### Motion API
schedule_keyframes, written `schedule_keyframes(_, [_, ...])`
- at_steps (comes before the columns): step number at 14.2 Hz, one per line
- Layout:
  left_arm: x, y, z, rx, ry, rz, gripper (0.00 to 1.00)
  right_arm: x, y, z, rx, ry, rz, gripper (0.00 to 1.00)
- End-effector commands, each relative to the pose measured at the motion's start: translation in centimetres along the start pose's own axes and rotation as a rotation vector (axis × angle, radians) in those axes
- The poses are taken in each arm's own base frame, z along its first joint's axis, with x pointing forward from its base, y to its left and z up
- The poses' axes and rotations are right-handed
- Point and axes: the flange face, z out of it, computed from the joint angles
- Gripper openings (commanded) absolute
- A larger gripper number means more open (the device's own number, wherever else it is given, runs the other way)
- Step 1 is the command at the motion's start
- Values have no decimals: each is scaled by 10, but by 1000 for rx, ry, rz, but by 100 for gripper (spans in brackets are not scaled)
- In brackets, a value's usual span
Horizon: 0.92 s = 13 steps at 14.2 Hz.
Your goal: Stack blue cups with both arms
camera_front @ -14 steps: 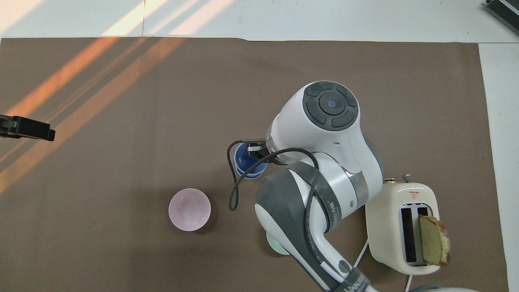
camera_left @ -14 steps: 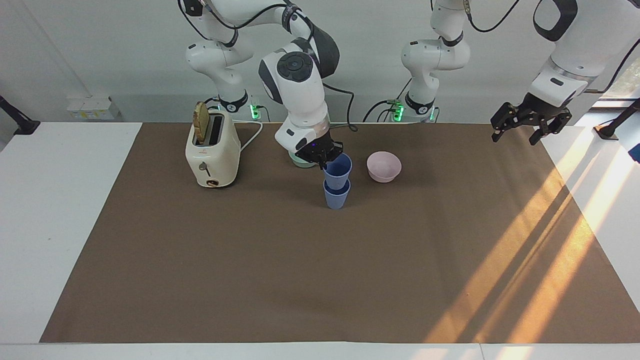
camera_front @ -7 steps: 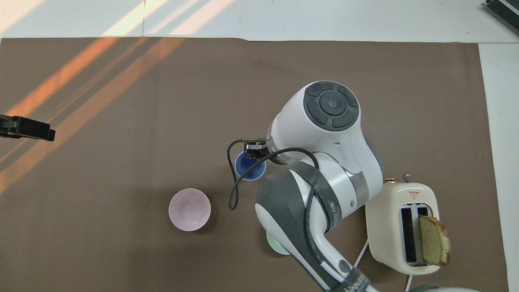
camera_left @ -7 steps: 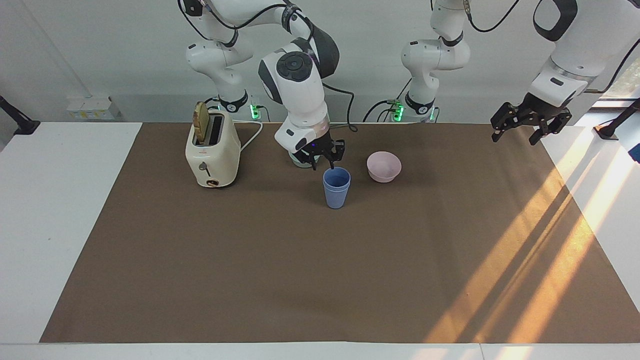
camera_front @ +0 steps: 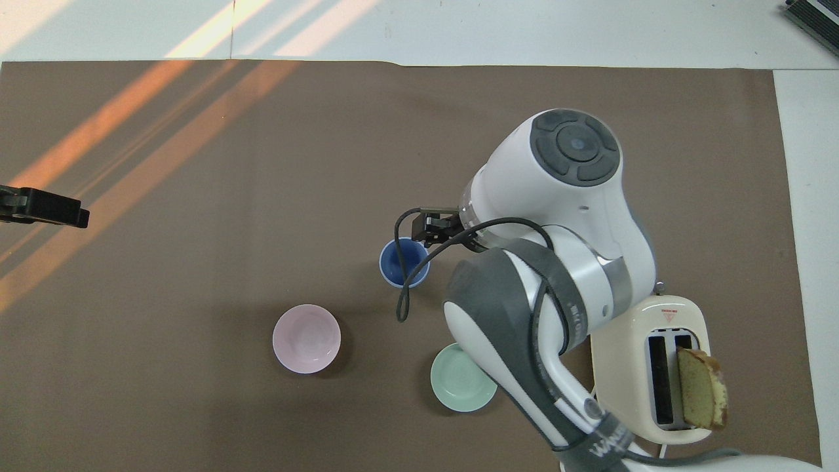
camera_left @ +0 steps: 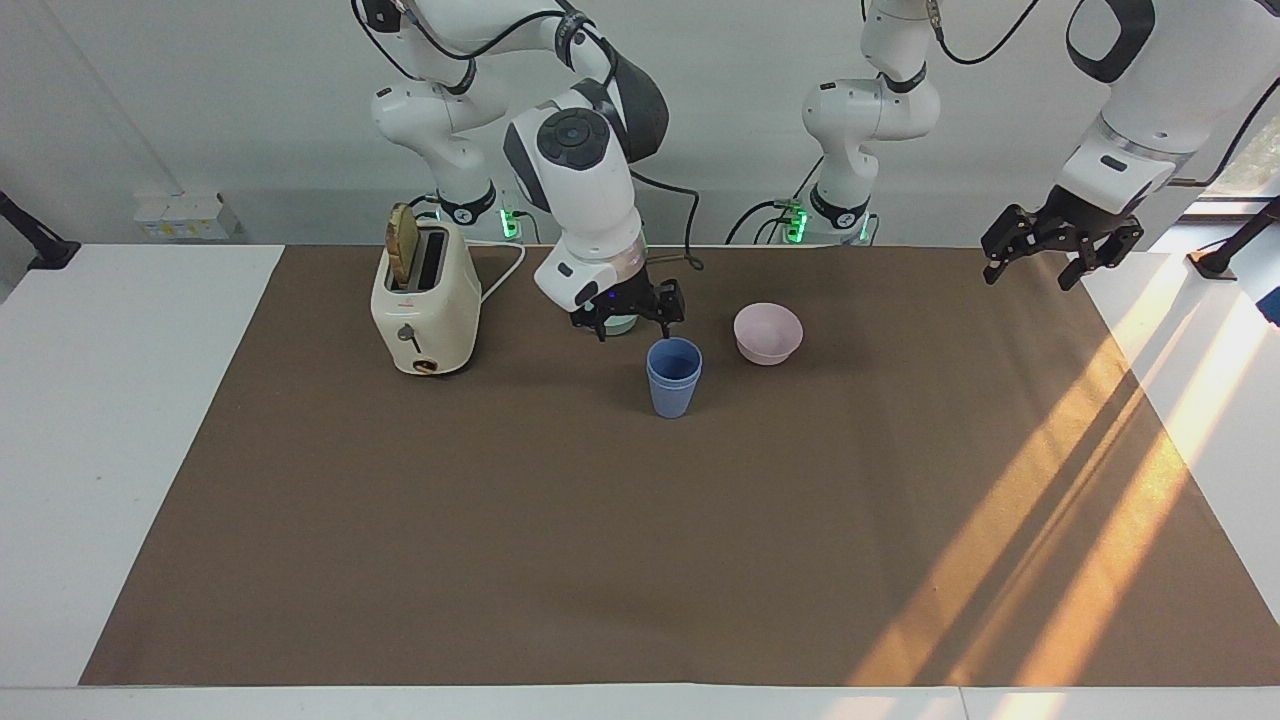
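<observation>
The two blue cups (camera_left: pixel 673 377) stand nested, one inside the other, on the brown mat (camera_left: pixel 560 540); from overhead the blue cups (camera_front: pixel 404 262) show as one rim. My right gripper (camera_left: pixel 633 324) hangs open and empty, just above the rim and off it toward the right arm's end; in the overhead view only part of the right gripper (camera_front: pixel 438 229) shows under the wrist. My left gripper (camera_left: pixel 1032 272) waits raised and open over the left arm's end of the mat, and the overhead view catches the left gripper (camera_front: pixel 43 208) at its edge.
A pale pink bowl (camera_left: pixel 768 333) (camera_front: pixel 306 338) sits beside the cups toward the left arm's end. A mint-green bowl (camera_front: pixel 463 387) lies nearer the robots, under the right wrist. A cream toaster (camera_left: pixel 425 305) (camera_front: pixel 649 367) with a bread slice stands toward the right arm's end.
My right gripper opened and let go of the upper cup, which dropped fully into the lower one. The gripper then rose and drifted toward the right arm's end, uncovering the green bowl. The left arm stayed still.
</observation>
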Motion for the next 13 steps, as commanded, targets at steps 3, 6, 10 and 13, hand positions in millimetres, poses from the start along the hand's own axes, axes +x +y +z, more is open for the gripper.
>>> schedule_keyframes(3, [-4, 3, -4, 13, 4, -1, 100, 18, 124, -105, 1, 0, -44, 100])
schedule_keyframes(6, [-4, 3, -4, 13, 6, -1, 100, 14, 199, -153, -31, 7, -156, 100])
schedule_keyframes(10, [-4, 4, -4, 13, 6, 1, 100, -9, 244, -204, -125, 21, -190, 100])
schedule_keyframes(13, [-4, 4, -4, 13, 6, 1, 100, -31, 271, -233, -106, 68, -129, 100])
